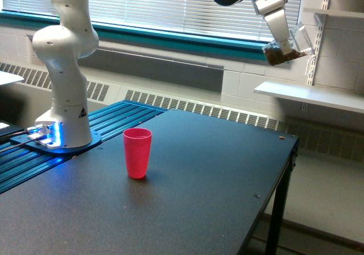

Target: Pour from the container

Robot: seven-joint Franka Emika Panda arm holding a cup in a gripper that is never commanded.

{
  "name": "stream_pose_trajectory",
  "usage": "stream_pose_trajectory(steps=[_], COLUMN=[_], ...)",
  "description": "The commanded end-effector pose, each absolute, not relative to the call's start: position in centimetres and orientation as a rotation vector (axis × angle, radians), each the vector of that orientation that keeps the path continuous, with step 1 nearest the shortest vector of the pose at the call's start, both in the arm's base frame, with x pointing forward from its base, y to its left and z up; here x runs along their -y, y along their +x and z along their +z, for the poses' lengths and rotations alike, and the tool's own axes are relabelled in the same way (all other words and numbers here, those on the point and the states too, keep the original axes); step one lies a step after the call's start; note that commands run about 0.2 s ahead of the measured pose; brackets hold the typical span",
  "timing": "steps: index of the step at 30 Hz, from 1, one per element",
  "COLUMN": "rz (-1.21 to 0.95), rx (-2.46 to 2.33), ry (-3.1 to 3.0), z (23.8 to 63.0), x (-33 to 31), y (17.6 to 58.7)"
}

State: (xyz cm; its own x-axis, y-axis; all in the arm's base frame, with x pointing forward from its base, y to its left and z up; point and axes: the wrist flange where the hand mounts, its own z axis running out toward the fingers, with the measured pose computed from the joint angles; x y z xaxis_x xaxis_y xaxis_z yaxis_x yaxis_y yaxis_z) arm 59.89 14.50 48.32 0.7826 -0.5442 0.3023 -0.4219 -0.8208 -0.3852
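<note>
We see the claw (pixel 282 38) high at the far right of the exterior view, up by the window blinds (pixel 170 4), clamped on the clear container (pixel 289 49), which is tilted on its side and carries a dark brown granular fill settled in its lower part. The red cup (pixel 137 152) stands upright on the dark bench (pixel 187 204), well to the left and far below, near the arm's white base (pixel 62 124). We judge that pouring has not yet begun, since nothing is seen falling and we cannot tell whether the cup holds anything. The main risk, as we read it, is position: the container hangs over the bench's far right edge, close to the white shelf (pixel 310 95), not over the cup. Any further tilt here would send the fill onto the shelf or the floor. The height is a second worry; even once over the cup, a pour from this high would scatter grains around a narrow mouth. A light cup could also tip if struck.
</note>
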Motion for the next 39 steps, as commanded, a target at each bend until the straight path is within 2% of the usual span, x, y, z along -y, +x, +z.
stream_pose_trajectory(steps=[1, 20, 39], rz=[-0.456, -0.457, -0.425], rx=[-0.897, -1.100, -1.329], ry=[-2.689, -2.650, -2.623], z=[44.6, 44.3, 43.3], x=[-14.2, -12.4, -9.9], y=[57.4, 56.6, 52.8])
